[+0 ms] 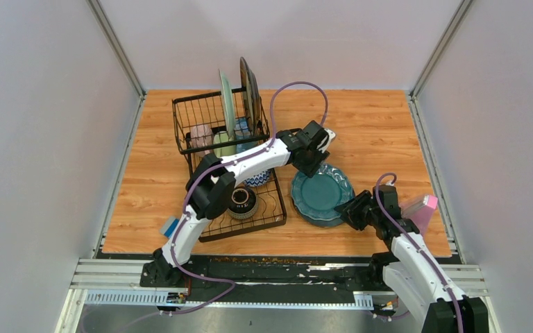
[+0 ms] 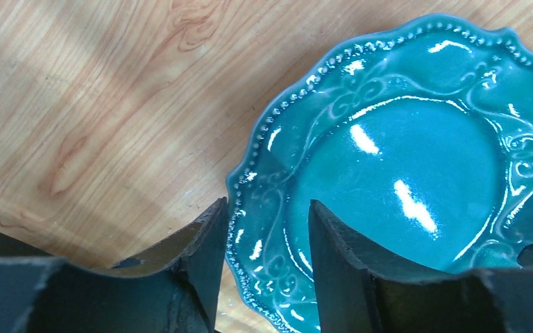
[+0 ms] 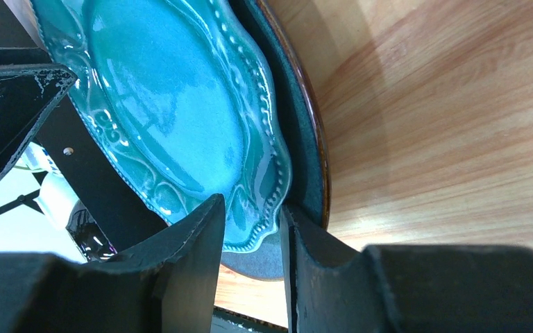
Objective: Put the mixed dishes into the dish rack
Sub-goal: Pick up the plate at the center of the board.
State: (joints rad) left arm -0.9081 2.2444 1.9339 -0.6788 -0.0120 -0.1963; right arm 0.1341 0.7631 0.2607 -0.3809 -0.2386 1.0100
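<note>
A teal scalloped plate (image 1: 323,194) lies on the wooden table right of the black wire dish rack (image 1: 189,114), on top of a dark plate with a brown rim (image 3: 305,125). My left gripper (image 1: 314,165) hovers over the plate's far-left rim, open, its fingers on either side of the rim in the left wrist view (image 2: 267,205). My right gripper (image 1: 349,210) is at the near-right rim. In the right wrist view (image 3: 250,205) its fingers are part open around the teal plate's edge (image 3: 264,201), one above and one between the two plates.
The rack's basket holds an upright pale green plate (image 1: 227,104), a dark-rimmed plate (image 1: 250,87) and mugs (image 1: 201,135). Its lower tray holds a dark bowl (image 1: 243,200) and a patterned bowl (image 1: 258,179). A pink container (image 1: 423,208) is at right, a striped sponge (image 1: 170,225) near left.
</note>
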